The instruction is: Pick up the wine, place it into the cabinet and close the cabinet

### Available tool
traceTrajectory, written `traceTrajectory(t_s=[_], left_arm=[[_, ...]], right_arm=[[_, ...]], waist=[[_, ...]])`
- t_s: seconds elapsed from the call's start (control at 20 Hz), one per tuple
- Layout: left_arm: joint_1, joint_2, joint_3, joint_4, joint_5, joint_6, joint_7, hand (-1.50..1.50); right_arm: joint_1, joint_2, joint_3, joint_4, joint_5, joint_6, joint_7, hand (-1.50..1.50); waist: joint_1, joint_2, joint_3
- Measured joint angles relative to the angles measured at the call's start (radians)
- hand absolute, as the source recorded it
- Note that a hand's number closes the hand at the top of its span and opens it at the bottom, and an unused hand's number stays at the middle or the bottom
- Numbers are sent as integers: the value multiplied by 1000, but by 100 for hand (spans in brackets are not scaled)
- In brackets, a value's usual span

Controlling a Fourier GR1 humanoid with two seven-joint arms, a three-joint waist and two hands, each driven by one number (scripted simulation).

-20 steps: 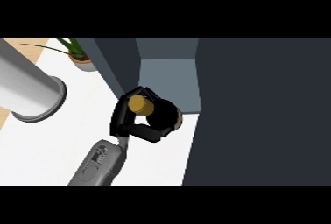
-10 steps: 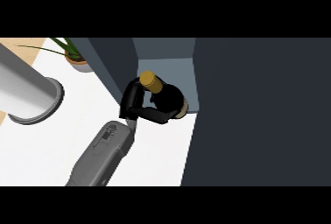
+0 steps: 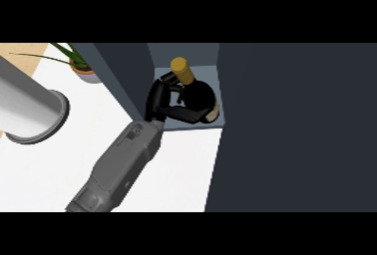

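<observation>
The wine bottle (image 3: 199,93) is dark with a gold cap (image 3: 180,68). It leans inside the open cabinet compartment (image 3: 205,54), cap pointing toward the back. My left hand (image 3: 163,105) reaches in from the lower left and is shut on the bottle, its fingers curling under and around the body. Most of the bottle's lower part is hidden by the hand. The bottle's base is low over the compartment floor (image 3: 193,127); I cannot tell whether it touches. My right hand does not show.
A wide dark cabinet panel (image 3: 294,124) fills the right side. A dark side wall (image 3: 121,74) borders the compartment on the left. A large grey cylinder (image 3: 29,102) with a flared base stands upright on the white counter (image 3: 66,159). A potted plant (image 3: 83,69) stands far left.
My left hand has carried the bottle away from me and into the compartment. The bottle now leans with its cap toward the back, and more of the forearm shows.
</observation>
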Motion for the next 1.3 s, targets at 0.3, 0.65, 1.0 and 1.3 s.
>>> traceTrajectory(t_s=[0.3,0.65,1.0,1.3], left_arm=[[-104,0,-20,164,3,54,10,150],[-198,0,27,298,71,70,1,150],[-252,2,68,409,94,60,-33,150],[-298,13,97,481,94,81,-74,150]], right_arm=[[36,-3,5,1,-8,23,-49,-150],[49,0,1,5,-17,46,-75,-150],[80,1,-6,6,-25,67,-105,-150],[104,-4,-4,9,-31,91,-138,-150]], waist=[[-20,4,0],[-36,12,0],[-40,17,0],[-52,23,0]])
